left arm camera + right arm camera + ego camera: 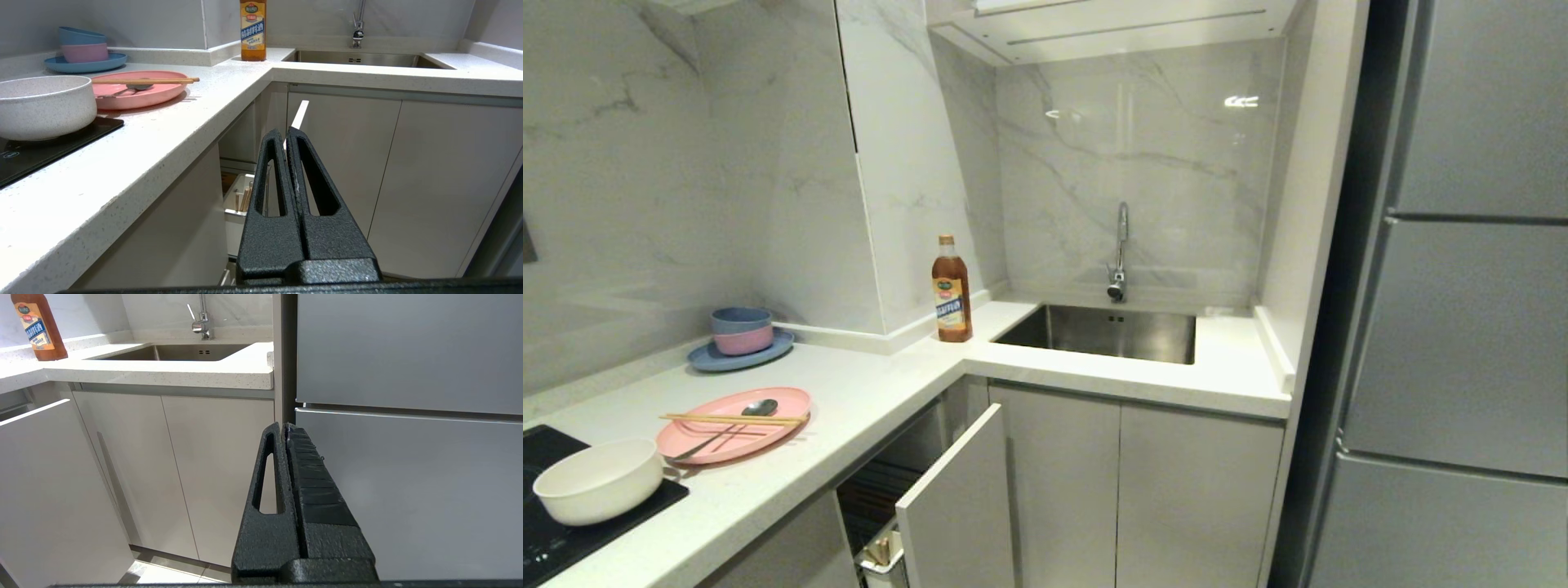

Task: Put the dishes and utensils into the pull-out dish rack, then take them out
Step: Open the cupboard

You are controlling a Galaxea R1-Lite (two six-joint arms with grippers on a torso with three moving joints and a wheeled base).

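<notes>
On your right stands the tall grey-fronted refrigerator [1470,327], filling that whole side; beside it runs the white speckled L-shaped table [866,400], which carries everything you are after. Set into its far arm is the rectangular steel sink [1107,333] with a chrome tap [1121,249] above it; at the corner stands an amber glass bottle with a yellow label [952,287].

Below the table's near arm you see the pull-out dish rack with its pale grey cabinet front [960,506] drawn partly out, the front angled across the corner and standing before the sink cupboard doors; its white rectangular utensil caddy [239,200] shows in the gap, with some wooden sticks in it.

On the table's left end lies a black glass hob [547,531]; the round cream-white bowl [600,480] sits on its corner; just behind it is the wide oval pink plate [735,423], with the light-wood chopsticks [731,420] laid across it and the shiny metal spoon [731,429] under them. Further back, a blue plate holding a pink bowl and a blue bowl stacked [741,336] stays near the wall.

Your left gripper [286,132] hangs low before the rack, jaws clenched on nothing; your right gripper [284,428] hangs before the refrigerator door, jaws likewise pressed together and empty.
</notes>
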